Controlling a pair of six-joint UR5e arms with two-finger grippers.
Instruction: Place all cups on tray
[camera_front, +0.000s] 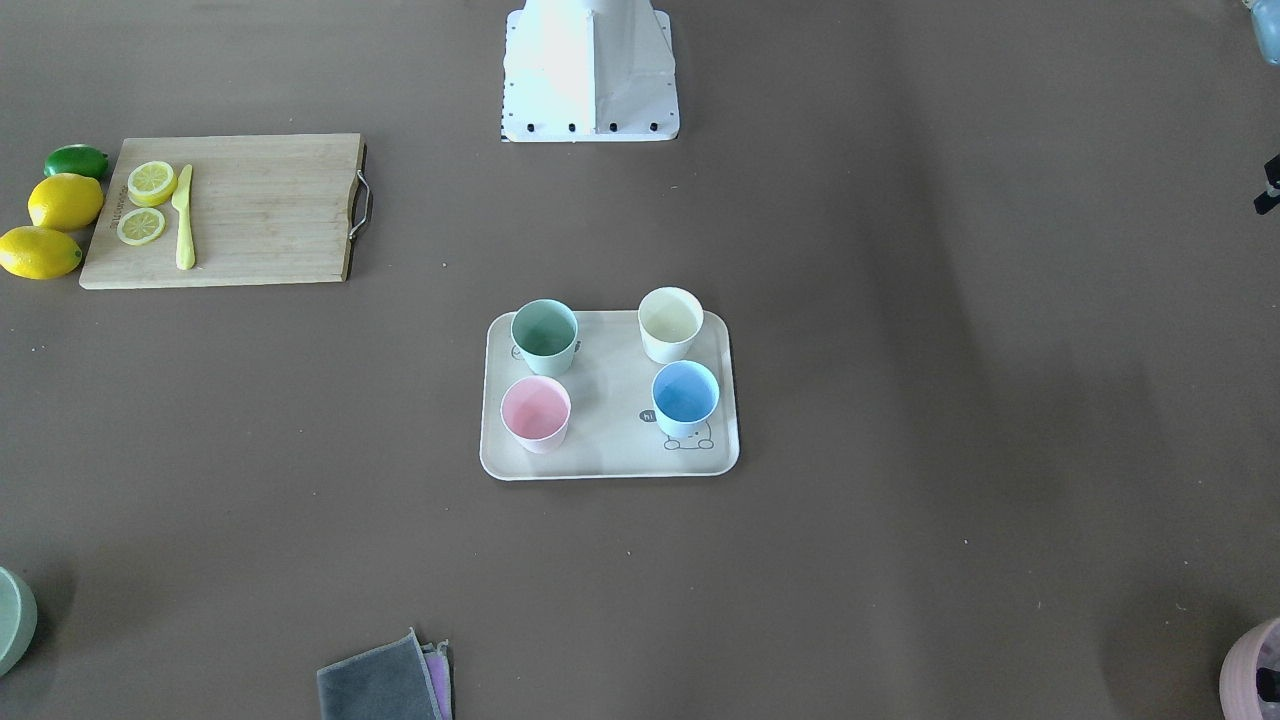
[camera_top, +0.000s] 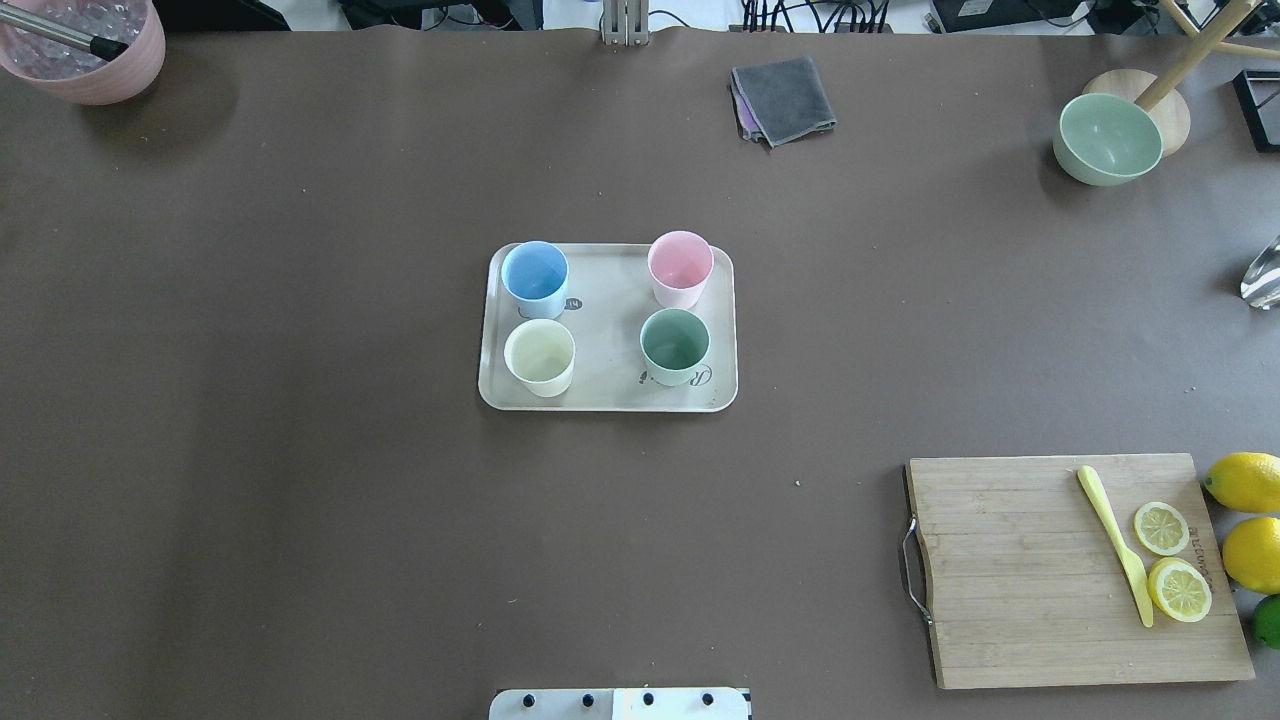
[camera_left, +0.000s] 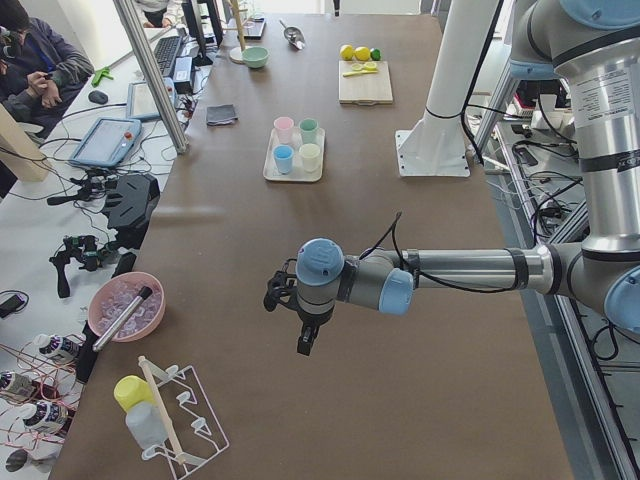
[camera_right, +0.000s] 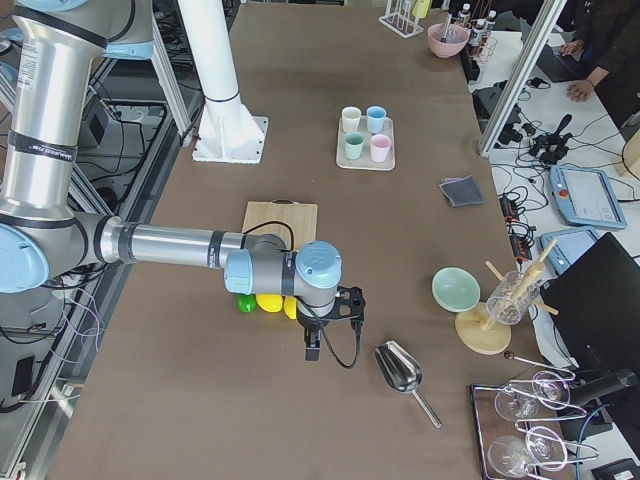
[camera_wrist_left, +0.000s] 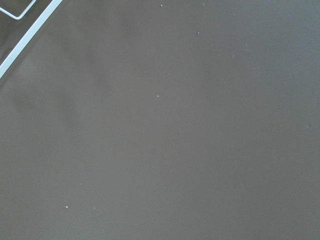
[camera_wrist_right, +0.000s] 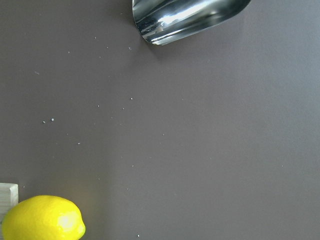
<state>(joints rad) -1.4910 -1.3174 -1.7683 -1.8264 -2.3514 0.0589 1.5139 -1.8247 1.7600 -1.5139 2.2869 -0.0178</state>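
Observation:
All four cups stand upright on the beige tray (camera_top: 610, 330) at mid-table: light blue (camera_top: 535, 276), pink (camera_top: 680, 266), cream (camera_top: 540, 355) and sage green (camera_top: 675, 345). They also show in the front view, with the tray (camera_front: 610, 430) holding green (camera_front: 545, 335), cream (camera_front: 670, 322), pink (camera_front: 536, 412) and blue (camera_front: 686, 396) cups. My left gripper (camera_left: 308, 342) hangs far off at the table's left end, and my right gripper (camera_right: 313, 348) hangs at the right end; I cannot tell whether either is open or shut. Both are far from the tray.
A wooden cutting board (camera_top: 1070, 570) with a yellow knife, lemon slices and lemons (camera_top: 1245, 480) beside it lies front right. A grey cloth (camera_top: 783, 98), a green bowl (camera_top: 1108, 138) and a pink container (camera_top: 85, 50) sit at the far edge. A metal scoop (camera_right: 400, 372) lies by my right gripper.

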